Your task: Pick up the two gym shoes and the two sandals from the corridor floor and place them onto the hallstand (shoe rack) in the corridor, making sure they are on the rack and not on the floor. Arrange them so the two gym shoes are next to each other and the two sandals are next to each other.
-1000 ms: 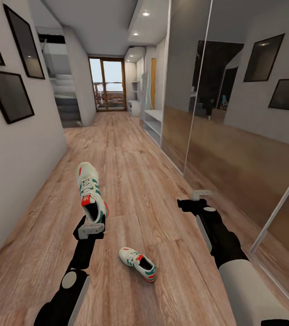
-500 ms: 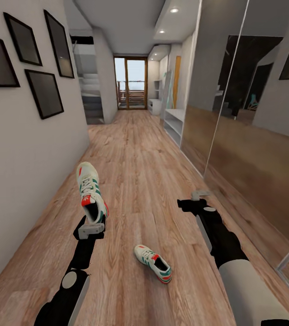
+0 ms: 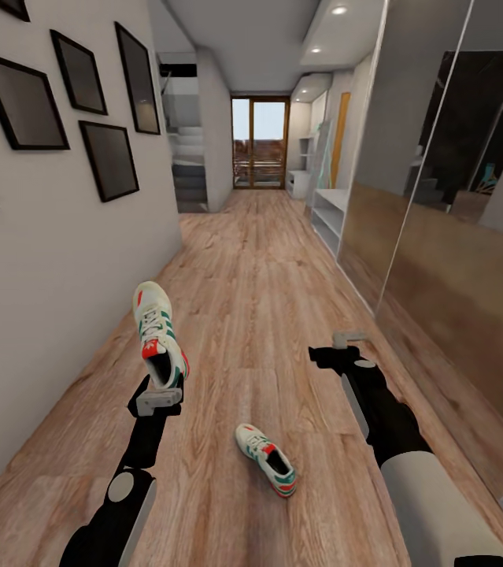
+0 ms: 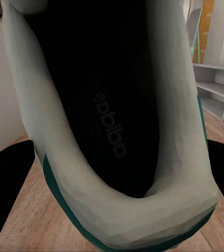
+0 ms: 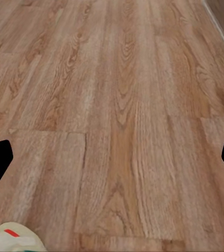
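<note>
The left gripper (image 3: 159,391) is clamped on the heel of one white lace-up gym shoe with green stripes (image 3: 159,334), holding it up in the air with its toe pointing away down the hall. The other white and green gym shoe (image 3: 265,460) lies on the light brown wood-plank floor (image 3: 251,299) between the two arms, a bit nearer the right gripper (image 3: 344,343), its toe toward the left arm. The right gripper holds nothing and its jaws are spread, and the light grey shoe rack (image 3: 328,216) is far off along the right wall
</note>
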Robot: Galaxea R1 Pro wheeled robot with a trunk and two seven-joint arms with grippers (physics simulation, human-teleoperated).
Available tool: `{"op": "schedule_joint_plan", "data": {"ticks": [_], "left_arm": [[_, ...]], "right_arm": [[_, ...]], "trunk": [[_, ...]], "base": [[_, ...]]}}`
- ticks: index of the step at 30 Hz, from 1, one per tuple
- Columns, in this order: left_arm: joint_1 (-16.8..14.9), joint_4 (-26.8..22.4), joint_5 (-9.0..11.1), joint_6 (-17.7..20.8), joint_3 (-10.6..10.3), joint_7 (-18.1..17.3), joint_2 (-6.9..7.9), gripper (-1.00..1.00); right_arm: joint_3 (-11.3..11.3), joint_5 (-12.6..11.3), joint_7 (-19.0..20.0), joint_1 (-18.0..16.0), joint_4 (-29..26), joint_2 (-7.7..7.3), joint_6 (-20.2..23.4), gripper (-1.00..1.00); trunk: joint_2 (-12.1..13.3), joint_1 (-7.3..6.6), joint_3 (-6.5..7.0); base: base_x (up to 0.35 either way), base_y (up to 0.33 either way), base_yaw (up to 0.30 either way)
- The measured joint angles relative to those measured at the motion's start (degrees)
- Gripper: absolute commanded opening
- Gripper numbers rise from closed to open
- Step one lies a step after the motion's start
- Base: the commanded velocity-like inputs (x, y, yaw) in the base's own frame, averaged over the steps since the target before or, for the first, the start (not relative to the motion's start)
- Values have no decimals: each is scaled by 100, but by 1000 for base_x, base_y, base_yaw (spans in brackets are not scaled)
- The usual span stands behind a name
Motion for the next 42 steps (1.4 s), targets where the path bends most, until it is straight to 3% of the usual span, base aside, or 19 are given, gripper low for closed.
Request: {"op": "schedule_joint_plan", "data": {"ticks": [31, 42], "left_arm": [[0, -9, -6, 10, -2, -1, 0, -100], [0, -9, 0, 9, -2, 0, 0, -100]], "right_arm": [[6, 2, 6, 1, 9, -1, -11, 100], [6, 2, 8, 0, 2, -1, -9, 100]], "trunk": [[0, 0, -1], [0, -2, -1]], "base": [[0, -28, 2], [160, -131, 0]]}}
